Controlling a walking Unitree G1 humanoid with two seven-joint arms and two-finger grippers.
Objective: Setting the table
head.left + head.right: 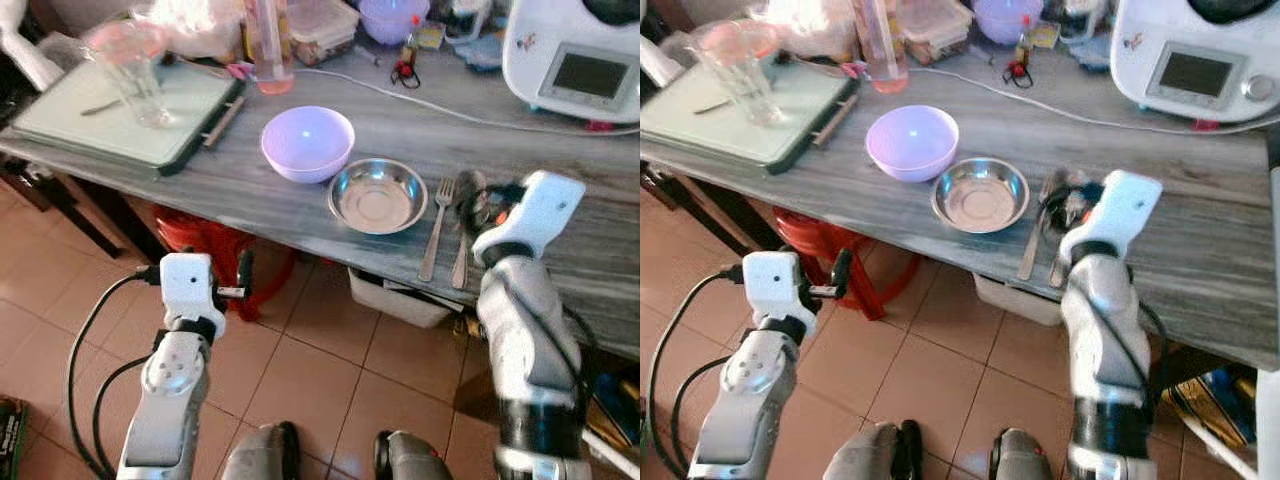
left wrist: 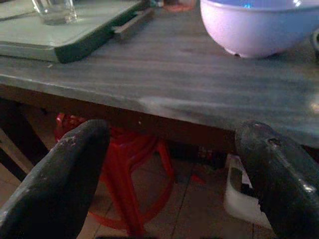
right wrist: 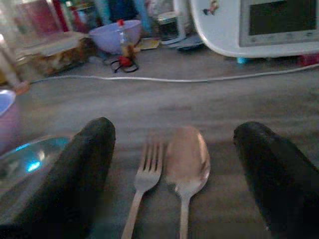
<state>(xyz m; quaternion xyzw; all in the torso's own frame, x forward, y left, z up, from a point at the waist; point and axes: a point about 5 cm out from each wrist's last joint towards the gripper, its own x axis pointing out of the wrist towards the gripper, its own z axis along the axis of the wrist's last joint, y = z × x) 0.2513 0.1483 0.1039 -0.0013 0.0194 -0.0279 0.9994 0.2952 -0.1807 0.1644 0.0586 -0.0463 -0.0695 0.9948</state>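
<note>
Left eye view runs from a green tray (image 1: 120,130) at the far left of the grey bench (image 1: 260,190), with a clear glass (image 1: 135,85) standing on it; below the bench edge the left pincer (image 1: 240,280) hangs over the tiled floor (image 1: 300,370) with its fingers spread wide, holding nothing, a red stool (image 1: 215,245) just beyond it; next along the bench sits a lilac bowl (image 1: 307,142); just beside it a steel bowl (image 1: 377,195), the two nearly touching; then a fork (image 1: 436,228) and a spoon (image 1: 464,225) lying side by side, handles toward the bench edge; the right pincer (image 3: 172,169) hovers well above this pair, fingers wide apart on either side of them, gripping nothing; a white appliance (image 1: 580,55) stands at the far right, a white cable (image 1: 450,110) trailing across the bench.
</note>
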